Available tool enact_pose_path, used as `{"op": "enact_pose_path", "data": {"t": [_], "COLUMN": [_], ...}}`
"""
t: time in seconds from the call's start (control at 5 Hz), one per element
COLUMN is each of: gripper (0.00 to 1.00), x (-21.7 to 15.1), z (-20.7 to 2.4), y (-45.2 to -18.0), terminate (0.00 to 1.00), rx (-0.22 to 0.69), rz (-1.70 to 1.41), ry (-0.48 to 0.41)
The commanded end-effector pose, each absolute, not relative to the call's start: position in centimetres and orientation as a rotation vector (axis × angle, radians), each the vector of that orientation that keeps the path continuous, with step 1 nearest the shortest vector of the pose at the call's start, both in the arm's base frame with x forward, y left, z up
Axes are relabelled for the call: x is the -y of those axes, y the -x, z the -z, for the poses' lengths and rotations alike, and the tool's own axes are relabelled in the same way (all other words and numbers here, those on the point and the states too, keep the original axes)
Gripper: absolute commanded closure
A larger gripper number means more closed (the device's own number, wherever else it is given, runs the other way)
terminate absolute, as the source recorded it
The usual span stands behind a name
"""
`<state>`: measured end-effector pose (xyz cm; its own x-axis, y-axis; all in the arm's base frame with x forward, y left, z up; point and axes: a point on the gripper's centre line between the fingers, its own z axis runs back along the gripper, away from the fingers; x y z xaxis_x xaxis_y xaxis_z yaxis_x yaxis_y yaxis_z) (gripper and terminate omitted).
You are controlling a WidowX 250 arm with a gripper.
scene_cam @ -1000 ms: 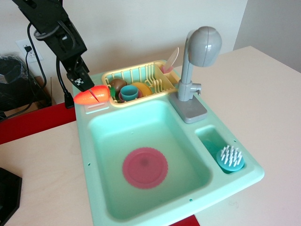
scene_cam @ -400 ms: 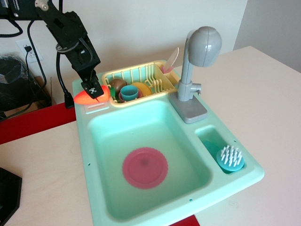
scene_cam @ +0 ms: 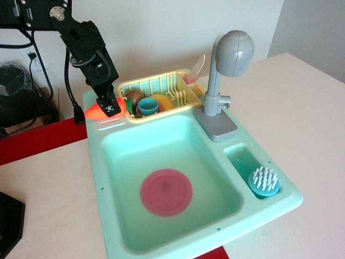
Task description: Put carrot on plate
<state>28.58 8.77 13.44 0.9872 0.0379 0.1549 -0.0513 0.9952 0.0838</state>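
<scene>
Glossy plastic carrot [scene_cam: 96, 111] — matt plate [scene_cam: 166, 192]

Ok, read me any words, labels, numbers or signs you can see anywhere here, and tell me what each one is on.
No readable words or numbers anywhere.
Black-and-white square marker on the black gripper over the orange plastic toy carrot: a pattern, not text.
Mint-green plastic toy sink, grey plastic faucet, pink-red scalloped plate: no print visible.

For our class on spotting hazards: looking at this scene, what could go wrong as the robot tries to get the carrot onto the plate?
The gripper covers only part of the carrot, so a poor grip might let it slip. The carrot sits on the sink's back corner ledge beside the yellow rack; a nudge could knock it off. The plate lies low in the basin, so a drop might bounce.
</scene>
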Motion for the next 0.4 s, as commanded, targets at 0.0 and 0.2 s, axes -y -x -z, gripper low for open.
{"op": "enact_pose_path", "data": {"t": [0.0, 0.2], "gripper": [1.00, 1.00], "x": [-8.98, -8.91], "z": [-14.52, -14.82], "y": [-28.54, -28.42], "terminate": [0.00, 0.00], "rx": [0.202, 0.219], "rz": [-0.054, -0.057], "ry": [-0.102, -0.099]}}
